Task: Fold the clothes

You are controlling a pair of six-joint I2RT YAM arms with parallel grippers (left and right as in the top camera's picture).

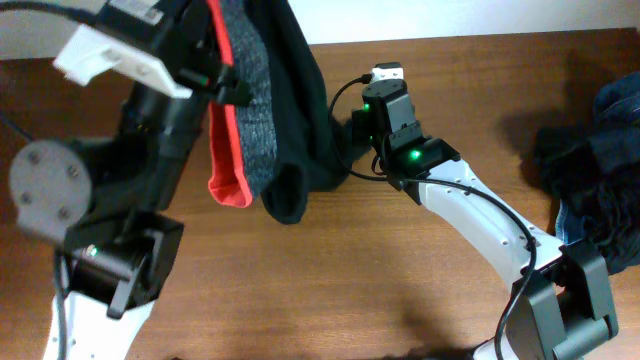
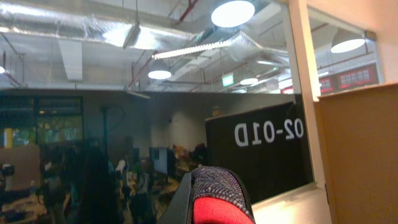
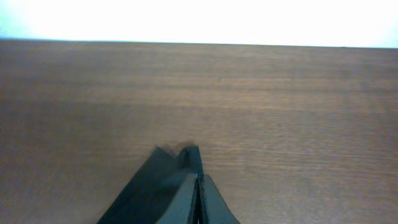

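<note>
A brown wooden table point(image 1: 400, 280) fills the top-down view. Only the left wrist view shows the room, a ceiling with round lamps point(image 2: 232, 12), and the grey and red band pokes in at its bottom edge. The black pants point(image 1: 290, 100) hang in the upper middle. Their long way runs from the top edge down to the middle, with the red edge on the left. A blue heap point(image 1: 600, 140) sits at the right edge. The left gripper point(image 1: 228, 85) is closed on the band. The right gripper point(image 1: 357, 128) is pinched shut on black cloth of the pants, and only its own view shows that up close.
</note>
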